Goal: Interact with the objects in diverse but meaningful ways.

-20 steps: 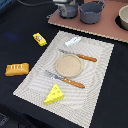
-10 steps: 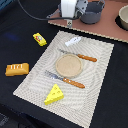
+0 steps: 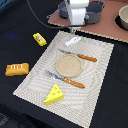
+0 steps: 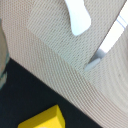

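Note:
My gripper hangs at the far edge of the beige placemat, just above and behind the white fish-like piece. It holds nothing and its jaws look apart. The wrist view shows the fish piece on the mat and a corner of the yellow packet. The small yellow packet with a red mark lies on the black table to the exterior view's left of the mat. The orange-brown bread loaf lies further left. The yellow cheese wedge sits on the mat's near edge.
A tan round plate sits mid-mat between an orange-handled fork and knife. A utensil tip shows in the wrist view. Dark grey pots stand on a brown board behind the gripper, with a cream-coloured bowl at the far right.
The gripper has come down and forward from the pots at the back to just above the white fish piece. The objects have not moved.

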